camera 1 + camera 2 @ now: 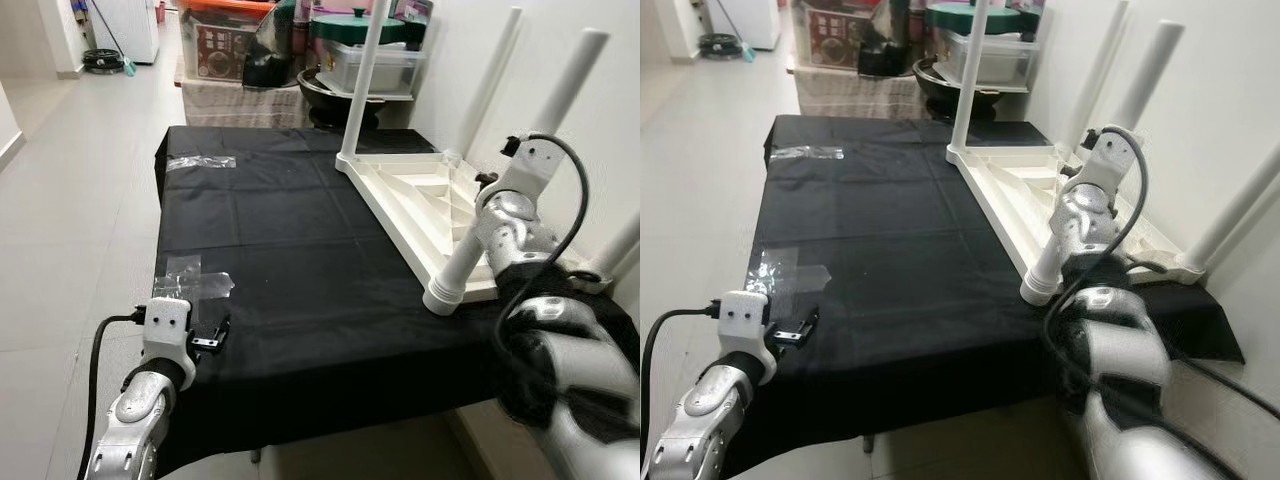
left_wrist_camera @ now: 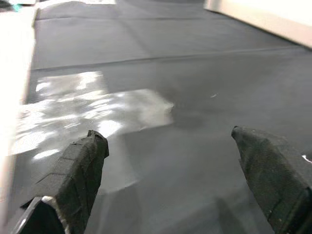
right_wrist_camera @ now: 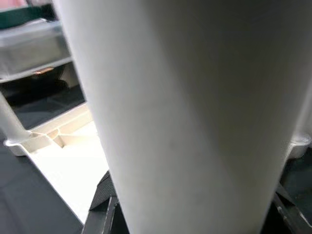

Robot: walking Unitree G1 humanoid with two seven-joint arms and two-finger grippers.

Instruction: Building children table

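From the left eye view you see the white plastic children's tabletop (image 1: 420,205) lying upside down on the black cloth-covered worktable (image 1: 270,260), pushed toward its right side by the wall, with white tubular legs already standing up from three corners. Your right gripper (image 1: 478,200) reaches over the near corner, where the near white leg (image 1: 455,275) leans in its socket; I judge you are fitting this last leg. In the right eye view your left gripper (image 1: 790,330) rests low at the table's near left edge, beside a patch of clear tape (image 1: 785,270), well apart from the tabletop. The left wrist view shows its black fingers (image 2: 80,168) spread wide over bare cloth, holding nothing. In the right wrist view the leg's white tube (image 3: 190,112) runs between the fingers, so that gripper appears clamped on it. Next you likely need to straighten the leg and press or twist it home.
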